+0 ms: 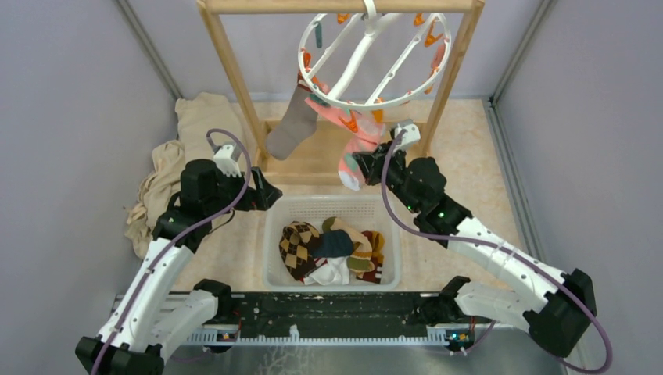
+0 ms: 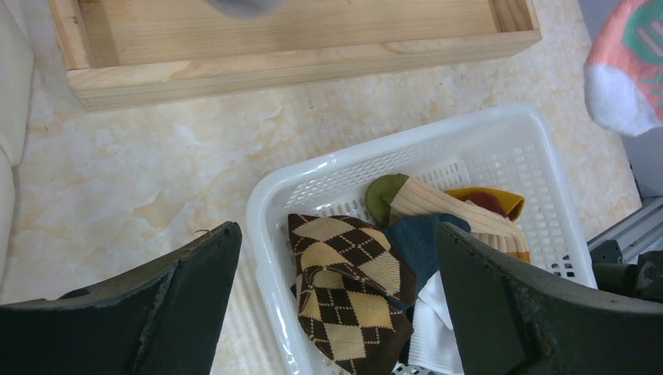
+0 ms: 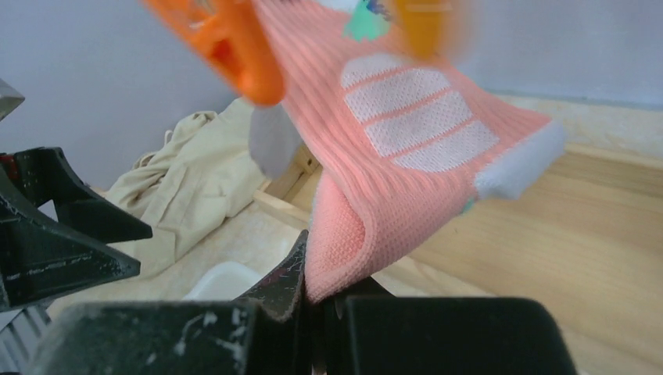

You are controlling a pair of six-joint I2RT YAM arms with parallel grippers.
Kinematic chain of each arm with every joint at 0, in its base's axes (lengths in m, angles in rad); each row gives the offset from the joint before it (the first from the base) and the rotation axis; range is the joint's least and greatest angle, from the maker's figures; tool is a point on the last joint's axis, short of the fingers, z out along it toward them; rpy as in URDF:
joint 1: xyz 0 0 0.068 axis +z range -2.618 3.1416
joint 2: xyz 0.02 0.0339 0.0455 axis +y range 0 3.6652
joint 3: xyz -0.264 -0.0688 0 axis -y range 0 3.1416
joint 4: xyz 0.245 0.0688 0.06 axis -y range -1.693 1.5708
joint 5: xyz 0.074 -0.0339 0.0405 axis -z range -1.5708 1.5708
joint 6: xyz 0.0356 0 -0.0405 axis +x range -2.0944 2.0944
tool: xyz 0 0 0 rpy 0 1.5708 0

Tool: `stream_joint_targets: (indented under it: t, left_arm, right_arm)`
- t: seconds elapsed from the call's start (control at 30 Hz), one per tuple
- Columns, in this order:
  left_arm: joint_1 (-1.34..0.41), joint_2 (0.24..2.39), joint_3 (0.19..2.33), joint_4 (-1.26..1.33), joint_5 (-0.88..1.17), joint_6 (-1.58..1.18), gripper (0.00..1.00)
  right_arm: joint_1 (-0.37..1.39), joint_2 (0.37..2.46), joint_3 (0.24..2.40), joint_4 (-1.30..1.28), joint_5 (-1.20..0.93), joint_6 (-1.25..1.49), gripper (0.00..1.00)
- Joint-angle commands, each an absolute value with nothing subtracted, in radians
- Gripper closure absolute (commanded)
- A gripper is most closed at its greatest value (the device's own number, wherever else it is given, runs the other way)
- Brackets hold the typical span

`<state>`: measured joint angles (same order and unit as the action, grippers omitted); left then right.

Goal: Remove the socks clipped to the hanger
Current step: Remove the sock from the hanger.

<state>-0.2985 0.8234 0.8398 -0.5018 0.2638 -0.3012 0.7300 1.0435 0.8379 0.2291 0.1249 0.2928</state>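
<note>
Right fingers [image 3: 285,283] closed on the pink sock [image 3: 391,156] clipped to the hanger [image 1: 367,105].
The pink sock and a grey sock [image 1: 291,125] hung from the ring's orange clips [image 3: 242,55] inside the wooden frame [image 1: 234,78]. The left fingers [image 2: 188,289] stood wide apart over the white basket [image 1: 332,200] of loose socks [image 1: 328,250] on the worktop [image 2: 156,156].

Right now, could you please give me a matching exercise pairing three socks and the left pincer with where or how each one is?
1. pink sock
2. grey sock
3. brown argyle sock
4. left pincer

A. lying in the white basket
B. open and empty
C. hanging from the hanger, untouched
D. hanging, gripped by the right pincer

Pairs: 1-D, 2-C, 3-A, 4-B
</note>
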Motion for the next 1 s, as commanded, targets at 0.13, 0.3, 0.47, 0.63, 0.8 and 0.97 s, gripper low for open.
stream_joint_targets:
  t: [0.13, 0.3, 0.47, 0.63, 0.8, 0.97]
  left_arm:
    - [-0.299, 0.824, 0.888, -0.491, 0.292, -0.314, 0.01]
    - [-0.298, 0.817, 0.889, -0.492, 0.297, -0.318, 0.01]
    - [-0.299, 0.817, 0.895, -0.491, 0.309, -0.324, 0.01]
    - [-0.299, 0.813, 0.905, -0.493, 0.312, -0.324, 0.01]
    - [-0.298, 0.804, 0.913, -0.507, 0.307, -0.319, 0.01]
    - [-0.299, 0.800, 0.918, -0.513, 0.307, -0.318, 0.01]
  right_arm:
    - [0.724, 0.864, 0.745, 0.144, 0.205, 0.397, 1.00]
    - [0.724, 0.798, 0.746, 0.042, 0.294, 0.396, 1.00]
    - [0.718, 0.776, 0.778, -0.059, 0.390, 0.391, 1.00]
    - [0.621, 0.801, 0.801, -0.100, 0.367, 0.432, 1.00]
    - [0.494, 0.825, 0.810, -0.102, 0.287, 0.464, 1.00]
    - [0.363, 0.863, 0.831, -0.097, 0.197, 0.486, 1.00]
